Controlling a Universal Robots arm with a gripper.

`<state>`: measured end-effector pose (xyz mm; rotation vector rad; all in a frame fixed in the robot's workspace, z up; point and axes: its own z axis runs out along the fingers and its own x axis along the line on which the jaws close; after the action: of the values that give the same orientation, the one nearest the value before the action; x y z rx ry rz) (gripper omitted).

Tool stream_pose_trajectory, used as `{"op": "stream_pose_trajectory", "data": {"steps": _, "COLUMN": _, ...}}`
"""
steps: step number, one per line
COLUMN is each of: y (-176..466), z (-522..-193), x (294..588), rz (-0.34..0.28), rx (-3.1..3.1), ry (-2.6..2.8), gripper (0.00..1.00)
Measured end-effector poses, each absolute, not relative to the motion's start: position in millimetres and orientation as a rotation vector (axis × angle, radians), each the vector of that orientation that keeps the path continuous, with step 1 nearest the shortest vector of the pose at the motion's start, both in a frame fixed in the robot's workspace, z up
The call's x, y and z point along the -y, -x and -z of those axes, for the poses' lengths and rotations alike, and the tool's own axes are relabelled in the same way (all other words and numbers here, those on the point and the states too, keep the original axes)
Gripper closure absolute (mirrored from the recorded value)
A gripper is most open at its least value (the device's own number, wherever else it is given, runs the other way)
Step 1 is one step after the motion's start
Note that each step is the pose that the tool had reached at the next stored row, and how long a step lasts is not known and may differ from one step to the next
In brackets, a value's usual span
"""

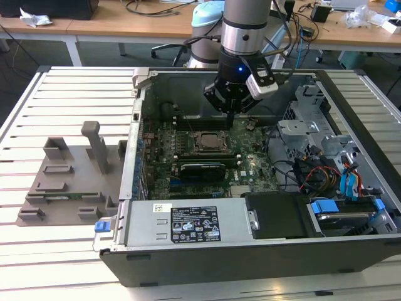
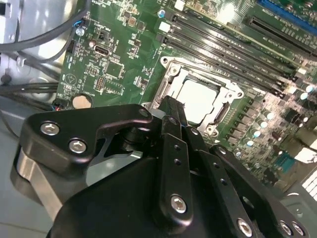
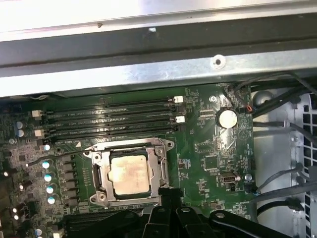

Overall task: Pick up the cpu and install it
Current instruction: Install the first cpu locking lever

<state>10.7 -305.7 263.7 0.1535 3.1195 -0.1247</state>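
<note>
We see the cpu (image 3: 129, 174) seated in its socket frame (image 3: 130, 171) mid-motherboard (image 3: 213, 148), the gripper (image 1: 230, 111) hovering just above it, jaws clenched together, grasping nothing, inside the open computer case (image 1: 250, 251).

The arm (image 1: 245, 25) comes down from the far side, its wrist held upright. The black gripper (image 1: 230, 111) hangs straight below it, pointing down. In the second wrist view the fingers (image 2: 171, 130) are pressed together, with nothing held between them.
</note>
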Motion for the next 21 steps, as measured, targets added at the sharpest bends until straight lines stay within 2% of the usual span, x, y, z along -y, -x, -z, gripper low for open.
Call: {"op": "stream_pose_trajectory", "data": {"steps": 21, "y": -10.7, "z": -263.7, "x": 305.7, "rz": 0.122, "rx": -3.115, "ry": 0.110, "gripper": 0.89}}
